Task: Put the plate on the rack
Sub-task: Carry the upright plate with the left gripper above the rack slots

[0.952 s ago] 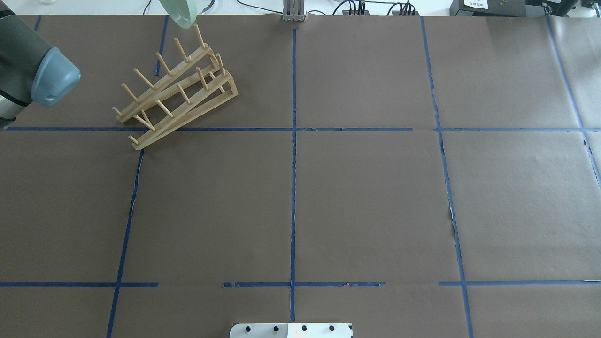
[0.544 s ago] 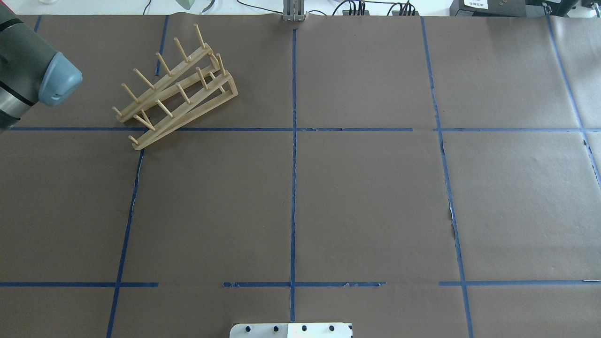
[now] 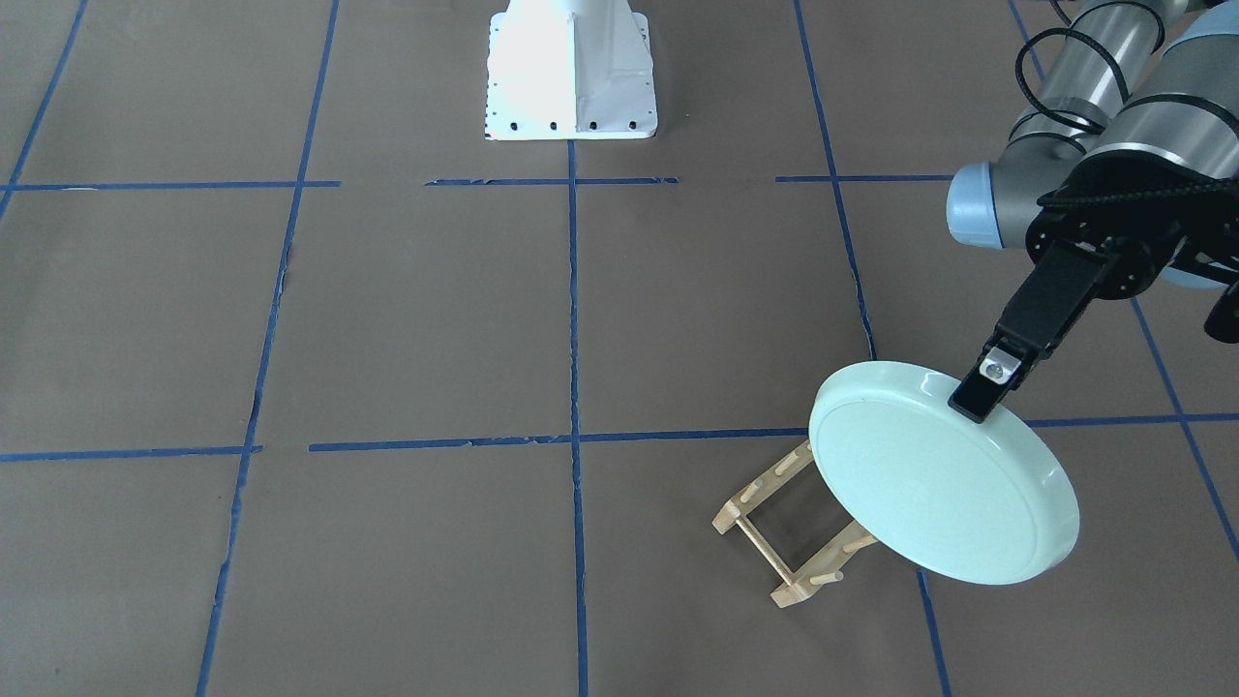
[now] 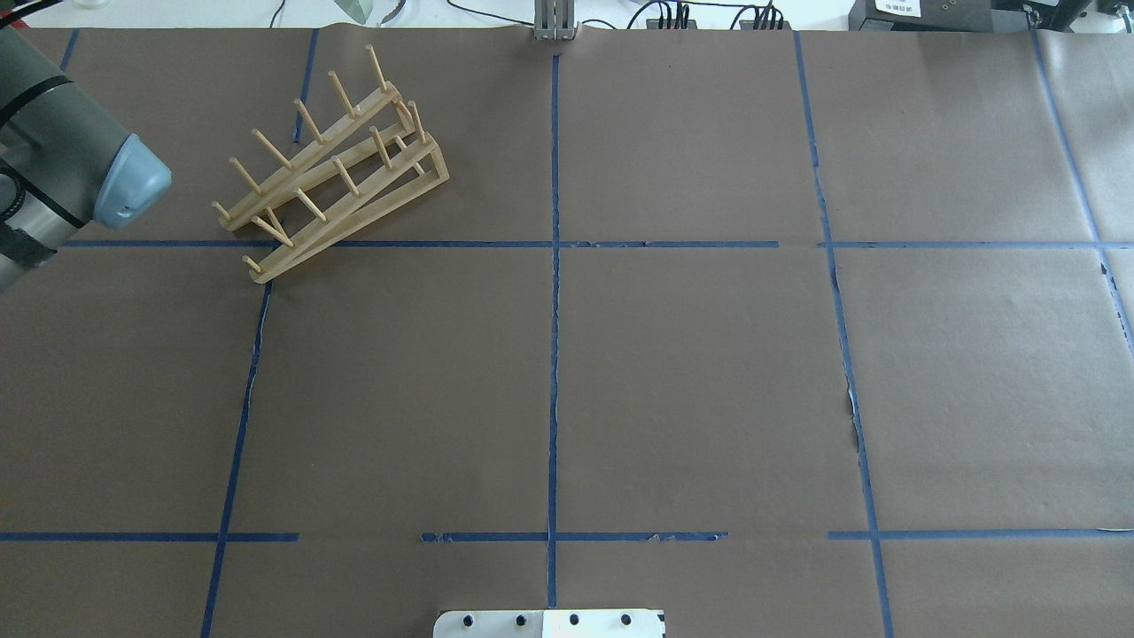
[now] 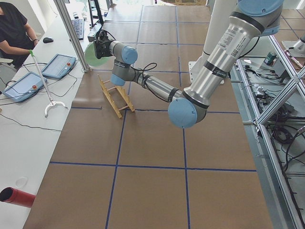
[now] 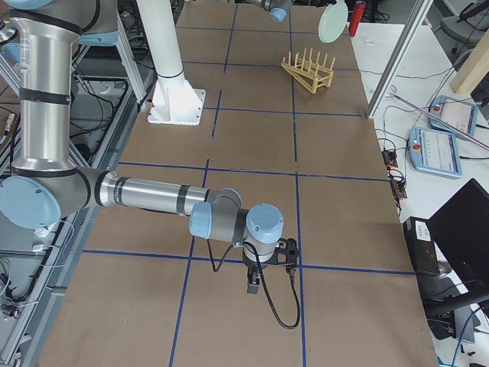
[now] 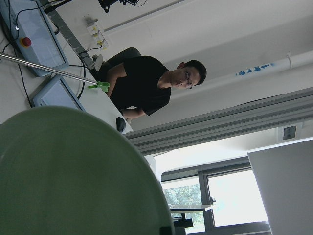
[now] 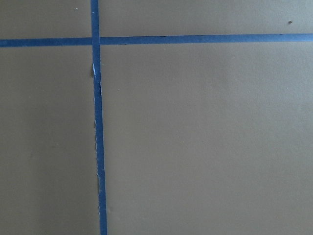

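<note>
The pale mint-green plate (image 3: 944, 474) hangs tilted on edge above the far end of the wooden rack (image 3: 784, 542), apart from its pegs. My left gripper (image 3: 987, 387) is shut on the plate's upper rim. The plate also shows in the exterior left view (image 5: 89, 55), in the exterior right view (image 6: 332, 21), and fills the lower left of the left wrist view (image 7: 73, 176). In the overhead view the rack (image 4: 332, 168) stands empty and only a sliver of the plate (image 4: 359, 9) shows at the top edge. My right gripper (image 6: 256, 283) hangs low over the table far from the rack; I cannot tell whether it is open.
The robot's white base (image 3: 571, 73) stands at mid-table. Beyond the rack is an aluminium post (image 5: 71, 33) and a side table with teach pendants (image 5: 58, 65), where an operator (image 5: 14, 28) sits. A red cylinder (image 5: 16, 196) lies at the near corner.
In the overhead view the plate has moved up, almost out past the top edge. The left arm's elbow has shifted right and slightly down. The rack has not moved.
</note>
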Motion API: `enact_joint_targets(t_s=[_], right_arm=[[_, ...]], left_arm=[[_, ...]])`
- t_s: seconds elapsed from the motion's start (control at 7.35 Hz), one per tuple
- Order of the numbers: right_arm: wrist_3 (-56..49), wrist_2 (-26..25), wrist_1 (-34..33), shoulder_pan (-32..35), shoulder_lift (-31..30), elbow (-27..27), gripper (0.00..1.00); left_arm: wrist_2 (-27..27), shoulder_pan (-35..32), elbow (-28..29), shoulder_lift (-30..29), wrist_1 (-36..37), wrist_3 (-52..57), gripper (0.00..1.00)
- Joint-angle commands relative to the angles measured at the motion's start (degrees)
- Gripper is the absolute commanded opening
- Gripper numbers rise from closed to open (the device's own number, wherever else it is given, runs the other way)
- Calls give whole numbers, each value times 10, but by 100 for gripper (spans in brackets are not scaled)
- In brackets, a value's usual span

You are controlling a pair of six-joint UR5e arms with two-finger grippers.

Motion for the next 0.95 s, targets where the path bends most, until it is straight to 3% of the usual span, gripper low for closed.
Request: enact_joint_targets(t_s=[0.0,0.82], right_arm=[[0,0,0,-1,0,0,100],[0,0,0,-1,0,0,100]], left_arm=[[1,24,0,17,-7,0,0],[23,42,41,12,-14,1,0]])
